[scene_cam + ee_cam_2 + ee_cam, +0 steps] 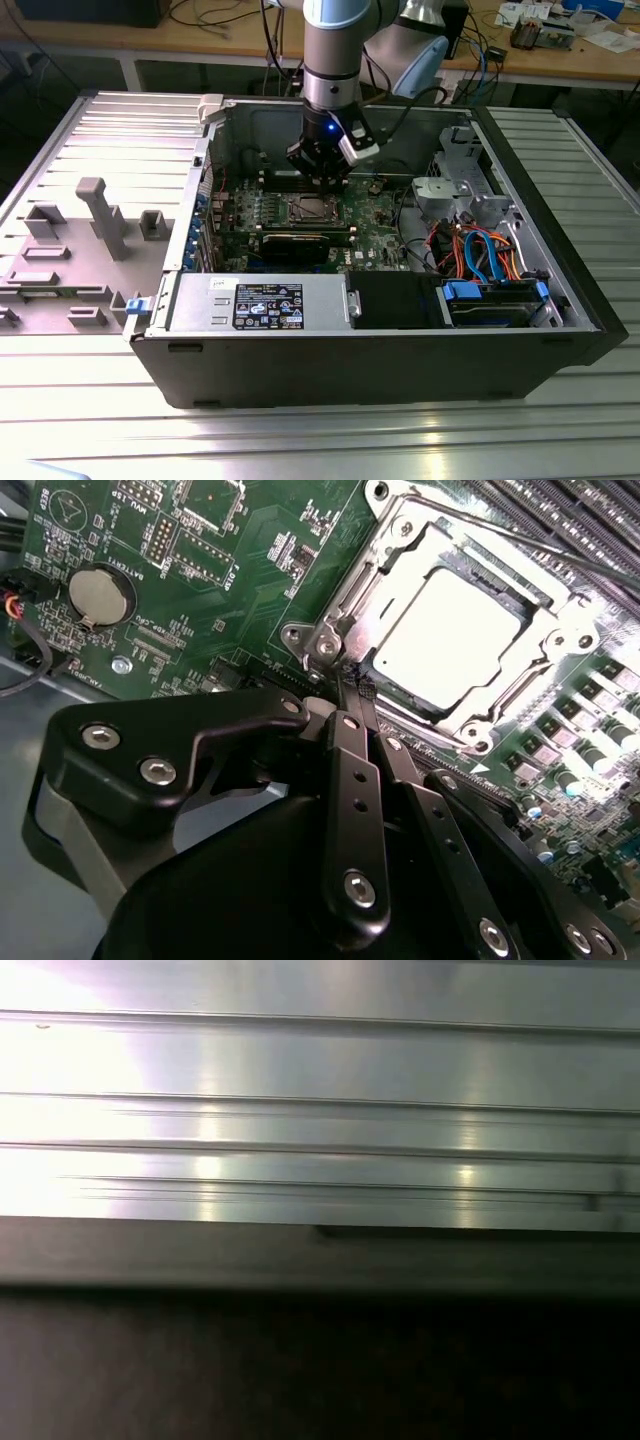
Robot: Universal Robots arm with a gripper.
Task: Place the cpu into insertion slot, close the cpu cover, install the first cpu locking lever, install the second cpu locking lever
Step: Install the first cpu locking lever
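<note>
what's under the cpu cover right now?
Through the cpu cover window, the cpu shows its bright metal top, seated in the insertion slot. The contact field beneath is hidden. The end effector, shut, sits at the cover's corner.

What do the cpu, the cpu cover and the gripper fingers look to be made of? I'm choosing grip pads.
The cpu: pale matte metal top, smooth, glaring evenly under the light.
The cpu cover: bright sheet metal, likely steel, with sharp stamped edges and reflections, lying closed around the chip.
The gripper fingers: black matte, probably anodized or coated metal, held by silver screws.
</note>
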